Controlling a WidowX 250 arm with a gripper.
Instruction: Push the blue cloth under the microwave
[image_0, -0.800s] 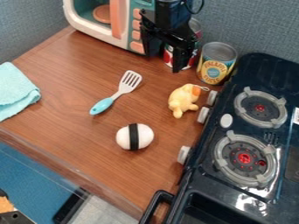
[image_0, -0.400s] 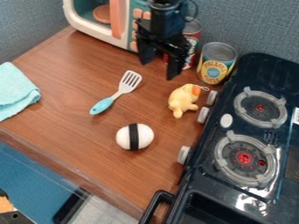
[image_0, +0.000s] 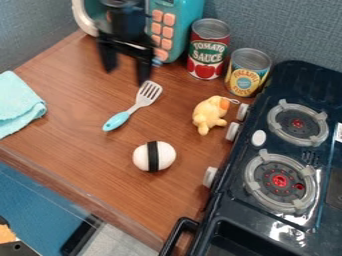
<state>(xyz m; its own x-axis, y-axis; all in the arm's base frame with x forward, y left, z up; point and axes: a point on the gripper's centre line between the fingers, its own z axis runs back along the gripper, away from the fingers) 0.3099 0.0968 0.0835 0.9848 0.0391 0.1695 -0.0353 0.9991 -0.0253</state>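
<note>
While the black gripper (image_0: 125, 75) hangs in front of the microwave (image_0: 175, 31), its two fingers point down and stand well apart, released, with only the brown wooden counter (image_0: 73, 75) showing between them. The toy microwave sits at the back of the counter; it is teal and white, with orange buttons (image_0: 163, 30) on its front, and the robot arm (image_0: 125, 22) covers much of its door. The task's cloth (image_0: 19, 102), light blue and folded over, lies flat on the counter, well apart from the microwave, toward the viewer and to the left, where the edge of the view cuts it off. Just to the right of the microwave stands a tall red can (image_0: 208, 50), upright, and farther right of the microwave is a shorter yellow can (image_0: 247, 72), also upright. A toy spatula (image_0: 138, 104) lies between the microwave and the viewer, its pale slotted head toward the microwave and its blue handle pointing away. Farther from the microwave, toward the viewer, rests a white egg-shaped toy (image_0: 164, 156) with a black band around its middle. A small yellow plush toy (image_0: 209, 115) lies forward and to the right of the microwave. Farther right of the microwave is a dark toy stove (image_0: 314, 145) with two round grey burners, red at their centres.
</note>
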